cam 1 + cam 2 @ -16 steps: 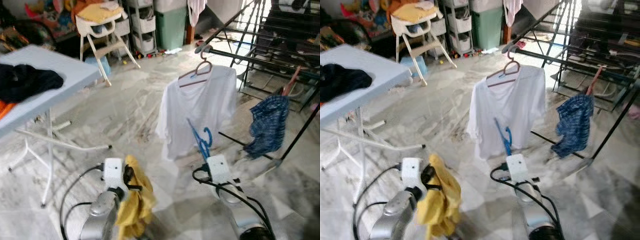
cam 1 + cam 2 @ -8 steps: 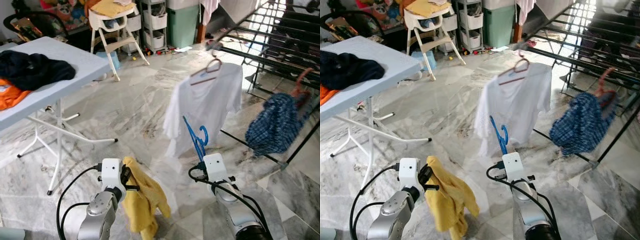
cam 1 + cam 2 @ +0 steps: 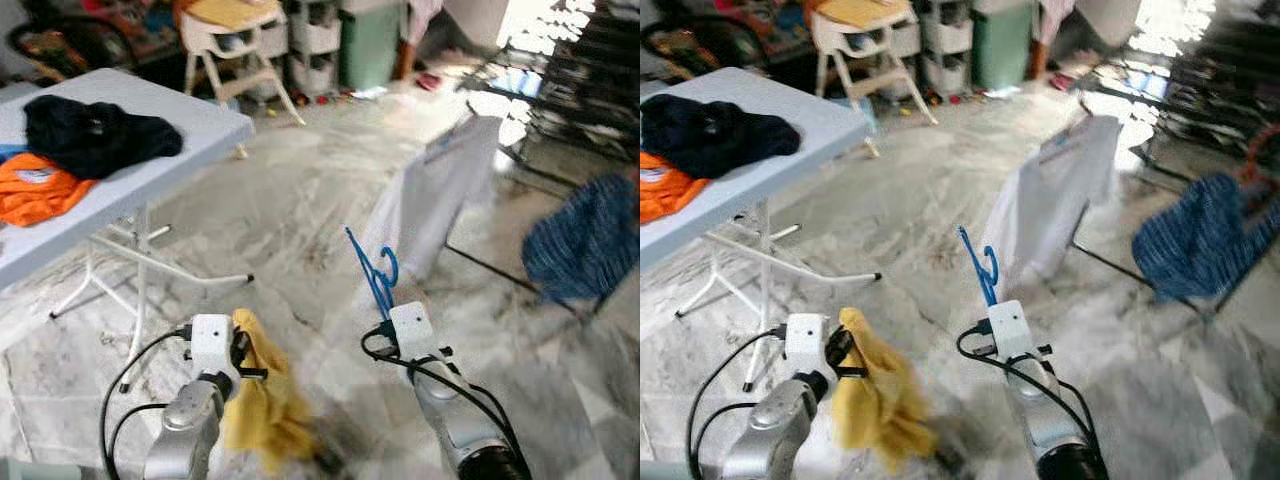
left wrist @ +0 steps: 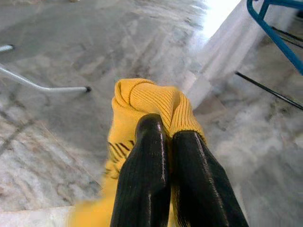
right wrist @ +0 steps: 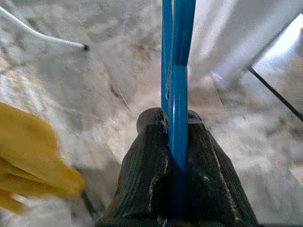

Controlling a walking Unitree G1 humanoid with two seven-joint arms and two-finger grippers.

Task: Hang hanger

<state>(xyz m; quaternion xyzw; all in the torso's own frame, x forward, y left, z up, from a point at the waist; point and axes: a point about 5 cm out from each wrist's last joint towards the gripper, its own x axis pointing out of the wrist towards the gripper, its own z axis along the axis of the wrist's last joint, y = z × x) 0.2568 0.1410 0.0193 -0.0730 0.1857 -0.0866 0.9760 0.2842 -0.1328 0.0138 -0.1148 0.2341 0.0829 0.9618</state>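
My right gripper (image 3: pixel 384 325) is shut on a blue plastic hanger (image 3: pixel 373 272), which stands upright above it with its hook toward the drying rack. In the right wrist view the hanger (image 5: pixel 176 71) runs straight up between the black fingers (image 5: pixel 147 165). My left gripper (image 3: pixel 243 352) is shut on a yellow garment (image 3: pixel 262 410) that hangs down from it; the left wrist view has the yellow knit (image 4: pixel 142 101) bunched between the fingers (image 4: pixel 144 170). A white T-shirt (image 3: pixel 440 190) hangs on the black drying rack (image 3: pixel 560 90) ahead to the right.
A grey folding table (image 3: pixel 150 135) at left carries a black garment (image 3: pixel 95 130) and an orange one (image 3: pixel 35 190). A blue checked cloth (image 3: pixel 590 240) hangs at right. A white high chair (image 3: pixel 235 40) and drawers stand at the back. Marble floor lies between.
The whole picture has shifted and blurred, so the camera has moved: the table sits closer in and the rack further right. Both grippers keep their hold; the yellow garment swings.
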